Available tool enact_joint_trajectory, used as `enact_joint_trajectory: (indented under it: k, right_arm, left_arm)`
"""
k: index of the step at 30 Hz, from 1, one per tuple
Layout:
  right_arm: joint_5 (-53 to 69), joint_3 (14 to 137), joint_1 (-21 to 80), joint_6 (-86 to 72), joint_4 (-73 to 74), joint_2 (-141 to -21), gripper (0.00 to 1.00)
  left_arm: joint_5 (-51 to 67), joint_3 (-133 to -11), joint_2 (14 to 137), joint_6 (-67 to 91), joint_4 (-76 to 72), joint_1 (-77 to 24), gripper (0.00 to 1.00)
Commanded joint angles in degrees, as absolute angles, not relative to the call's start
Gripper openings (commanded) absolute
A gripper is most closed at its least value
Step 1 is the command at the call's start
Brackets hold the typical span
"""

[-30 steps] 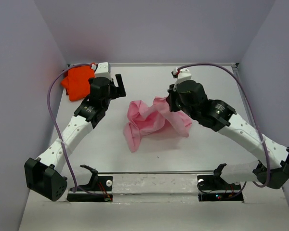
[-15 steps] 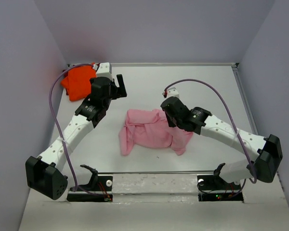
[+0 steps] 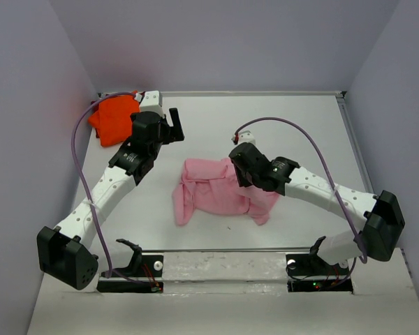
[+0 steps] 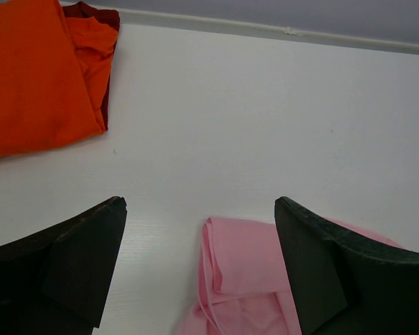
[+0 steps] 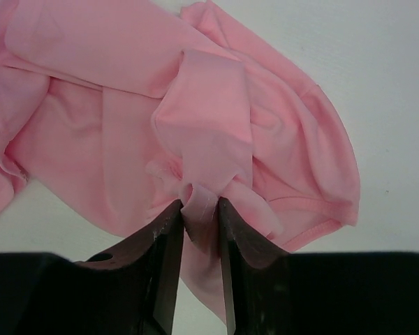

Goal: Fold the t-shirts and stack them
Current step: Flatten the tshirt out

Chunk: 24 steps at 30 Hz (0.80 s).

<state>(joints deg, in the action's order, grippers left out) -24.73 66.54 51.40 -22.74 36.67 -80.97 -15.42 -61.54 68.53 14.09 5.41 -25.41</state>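
Shirt: the crumpled light pink cloth t-shirt [image 3: 216, 194] lies mid-table, roughly doubled over, with uneven layers and a loose flap at its left.
Right grip: the right gripper [image 5: 199, 209] sits low over the shirt's right part, its black jaws nipping a narrow ridge of pink cloth that touches both fingers.
Left jaws: the left gripper [image 4: 199, 204] is spread wide and holds nothing, hovering beyond the shirt's far-left edge.
Stack: the folded bright orange t-shirt [image 3: 114, 118] rests in the far left corner on a dark red t-shirt [image 4: 101, 17], only an edge of which shows.
Surface: the white table [image 3: 293, 125].
Step, as judged: setting down a fold.
Doing it well: let the ridge go only once it lies flat, then rise straight up so nothing drags; the idle left gripper could pin the loose left flap.
Risk: the bunched layers may spring open.
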Motion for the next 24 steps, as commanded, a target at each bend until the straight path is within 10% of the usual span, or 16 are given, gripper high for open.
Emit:
enact_joint_trajectory:
  k: [1, 8, 24]
  right_arm:
    - [-24.70, 66.80, 51.50, -22.85, 33.84, -79.63, 0.35]
    - [-25.49, 70.22, 50.98, -21.18, 36.55, -77.26, 0.51]
    - [-20.48, 69.52, 50.98, -19.69, 32.61, -80.41, 0.48]
  left_arm:
    - [-15.38, -62.58, 68.20, 14.41, 3.25, -25.31, 0.96]
    - [-15.47, -62.58, 68.20, 14.41, 3.25, -25.31, 0.96]
    - [-15.38, -62.49, 68.38, 14.41, 3.25, -25.31, 0.96]
